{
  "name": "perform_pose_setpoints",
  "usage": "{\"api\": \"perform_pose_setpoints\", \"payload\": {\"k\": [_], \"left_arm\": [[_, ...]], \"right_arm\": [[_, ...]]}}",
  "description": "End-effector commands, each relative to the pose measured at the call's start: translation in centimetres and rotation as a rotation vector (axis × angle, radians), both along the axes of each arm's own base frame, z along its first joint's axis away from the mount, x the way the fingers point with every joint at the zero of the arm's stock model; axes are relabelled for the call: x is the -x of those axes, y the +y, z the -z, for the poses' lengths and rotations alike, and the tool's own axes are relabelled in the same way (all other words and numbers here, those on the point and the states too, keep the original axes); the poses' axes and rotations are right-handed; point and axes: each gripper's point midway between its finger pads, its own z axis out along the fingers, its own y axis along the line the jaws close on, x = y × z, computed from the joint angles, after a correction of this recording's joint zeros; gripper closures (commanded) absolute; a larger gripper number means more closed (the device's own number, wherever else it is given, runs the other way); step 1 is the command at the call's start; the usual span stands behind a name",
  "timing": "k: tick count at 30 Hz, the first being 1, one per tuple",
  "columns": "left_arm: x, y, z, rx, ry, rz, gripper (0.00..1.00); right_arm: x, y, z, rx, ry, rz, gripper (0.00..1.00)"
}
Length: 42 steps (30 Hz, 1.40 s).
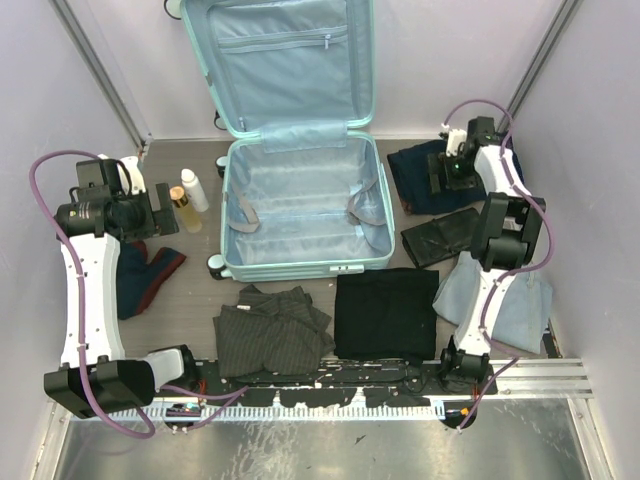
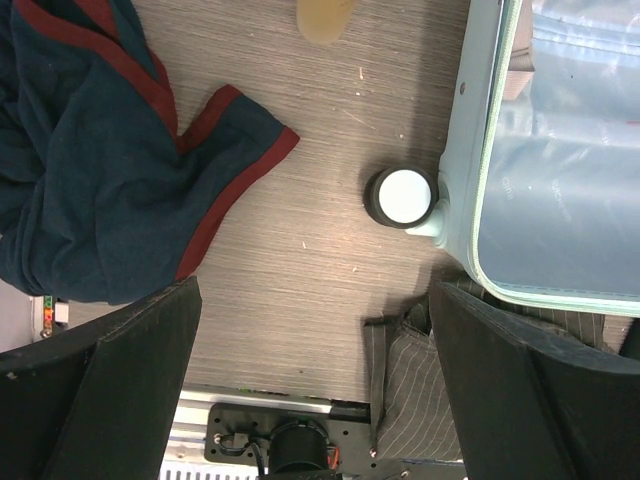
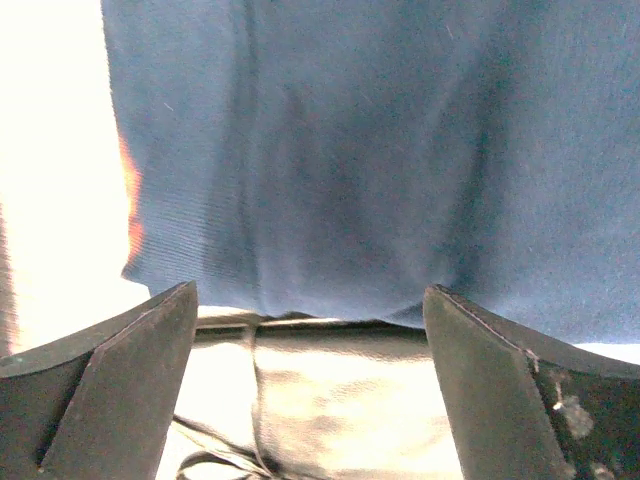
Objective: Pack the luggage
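— Where does the suitcase (image 1: 300,205) sit?
— In the middle of the tabletop, towards the far edge. It lies open, with its lid (image 1: 275,60) standing up at the back.
— And the left gripper (image 2: 312,300)?
— It hangs over the bare wood near the left edge, jaws wide with nothing between them. Its camera shows a suitcase wheel (image 2: 402,196) just below, and a navy garment with red trim (image 2: 90,170) off to one side.
— Anything else on that side?
— An amber bottle (image 1: 181,203) and a white bottle (image 1: 194,190), close together beside the suitcase.
— The right gripper (image 3: 310,300)?
— At the far right corner, low over a dark blue garment (image 3: 380,150). Its jaws are wide too and pinch no cloth. A black folded piece (image 1: 440,238) lies just nearer.
— And along the near edge?
— A grey striped garment (image 1: 270,330), a black garment (image 1: 385,315) and a pale blue one (image 1: 510,300).
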Motion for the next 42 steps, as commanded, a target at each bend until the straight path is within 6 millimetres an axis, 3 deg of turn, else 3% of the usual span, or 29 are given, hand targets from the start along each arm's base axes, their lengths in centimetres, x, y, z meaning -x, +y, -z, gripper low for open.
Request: {"api": "perform_pose_setpoints", "payload": {"k": [1, 5, 12, 22, 29, 39, 42], "left_arm": [[-0.9, -0.3, -2.4, -0.010, -0.083, 0.030, 0.02], [-0.7, -0.3, -2.5, -0.016, -0.077, 0.039, 0.02], [0.4, -0.2, -2.2, -0.036, -0.073, 0.042, 0.02], [0.0, -0.1, -2.0, -0.029, -0.067, 0.032, 0.02], [0.1, 0.0, -1.7, -0.034, -0.058, 0.034, 0.02], [0.1, -0.5, -1.1, -0.012, -0.044, 0.053, 0.02], [0.0, -0.7, -1.1, -0.004, -0.046, 0.060, 0.02]], "right_arm": [[-3.8, 4.6, -7.5, 0.018, -0.231, 0.012, 0.00], [-5.9, 7.0, -7.2, 0.104, -0.297, 0.020, 0.00], [-8.4, 6.7, -4.7, 0.185, -0.297, 0.089, 0.00], [-9.2, 7.0, 1.7, 0.178, -0.203, 0.057, 0.00], [-7.8, 6.9, 5.9, 0.167, -0.098, 0.044, 0.00], [-5.9, 9.9, 3.8, 0.012, -0.046, 0.077, 0.00], [-5.2, 10.2, 4.7, 0.005, -0.019, 0.083, 0.00]]}}
